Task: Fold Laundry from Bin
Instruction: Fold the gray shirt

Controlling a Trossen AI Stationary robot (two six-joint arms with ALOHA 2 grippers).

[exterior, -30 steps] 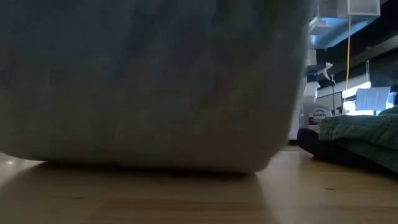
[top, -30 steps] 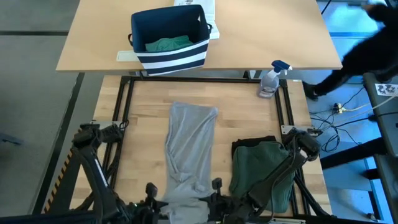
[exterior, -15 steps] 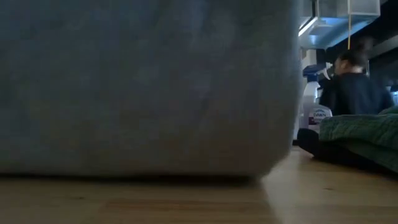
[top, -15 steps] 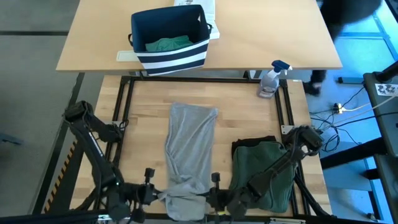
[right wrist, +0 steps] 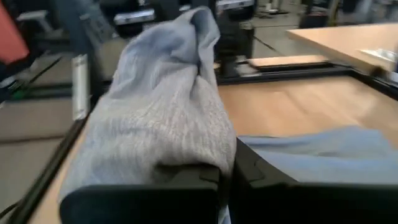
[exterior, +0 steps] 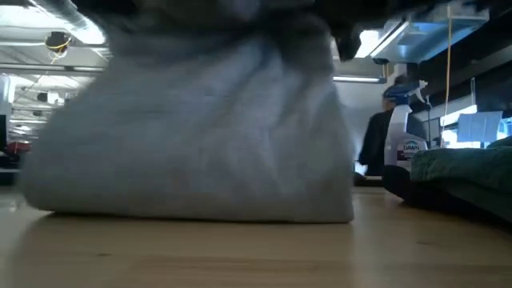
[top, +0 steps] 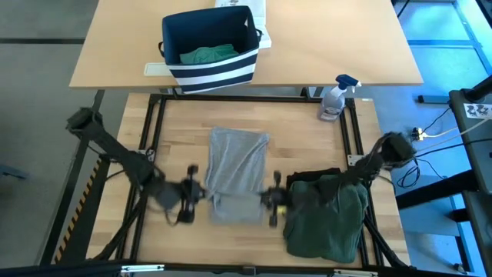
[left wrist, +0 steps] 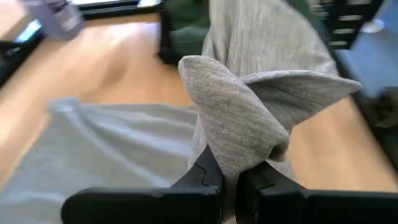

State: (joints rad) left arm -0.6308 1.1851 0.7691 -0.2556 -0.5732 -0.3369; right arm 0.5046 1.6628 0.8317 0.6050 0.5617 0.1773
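Now left hand [top: 192, 197] and right hand [top: 270, 201] each pinch the grey garment [top: 238, 165] (soft, ribbed knit), lifting its folded edge.

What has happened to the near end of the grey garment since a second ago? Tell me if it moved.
Yes. Both grippers, left and right, have carried the near end of the grey garment from the table's front edge toward the striped bin, folding it over itself.

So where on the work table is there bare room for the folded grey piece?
Bare wood lies between the grey garment and the frame's far rail, and left of it. The near right is crowded by the dark green garment; both claws flank the grey garment's near end.
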